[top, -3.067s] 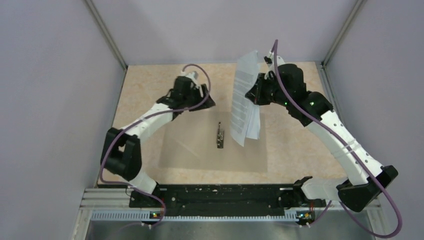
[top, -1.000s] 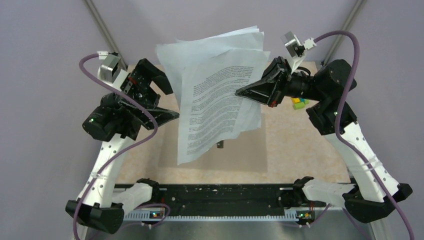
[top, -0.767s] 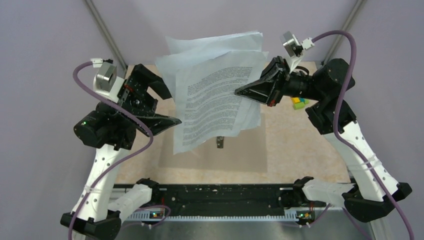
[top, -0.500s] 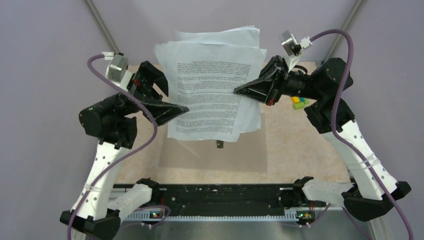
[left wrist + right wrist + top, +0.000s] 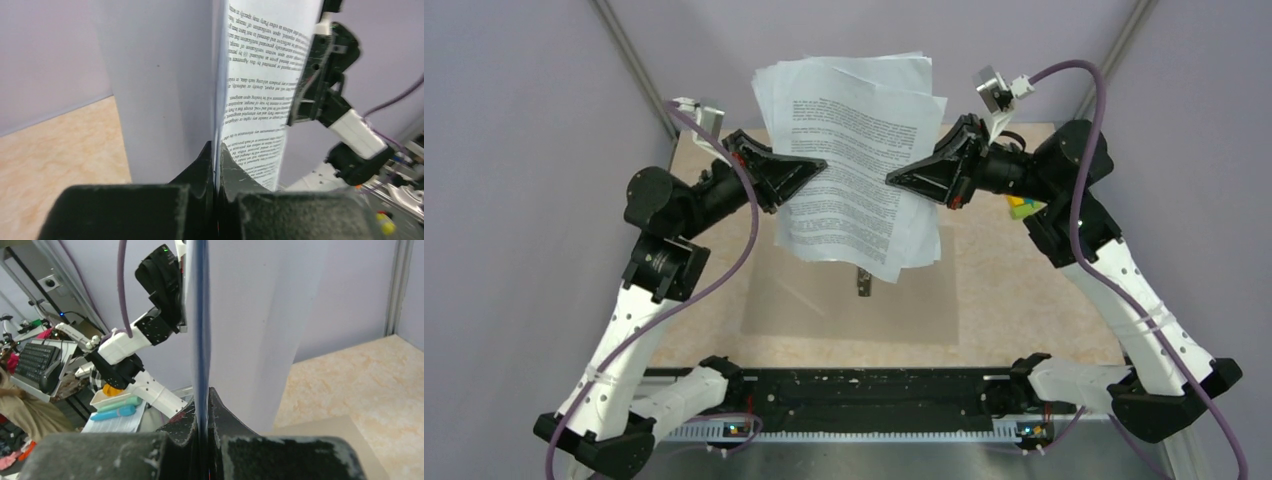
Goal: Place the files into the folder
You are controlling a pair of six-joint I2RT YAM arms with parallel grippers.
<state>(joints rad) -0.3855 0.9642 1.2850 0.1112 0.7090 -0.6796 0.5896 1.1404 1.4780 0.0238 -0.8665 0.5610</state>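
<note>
**Hazard: Fanned Sheets in a Two-Claw Hold**

My left claw (image 5: 819, 165) and right claw (image 5: 894, 182) are each clamped on an opposite side edge of the files (image 5: 854, 160). I hold the files in the air above the folder (image 5: 824, 310), which lies open on the counter (image 5: 1024, 290). The sheets are fanned, so a loosely pinched one may slip out, and opposed pulling may tear them. The files hide the folder's far edge. The sheets blend together in both wrist views, so I cannot tell how many sheets each claw holds.

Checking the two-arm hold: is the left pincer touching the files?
Touching. The left wrist view shows the files running down between the left pincer's fingers, which close on the sheets with no gap.
</note>
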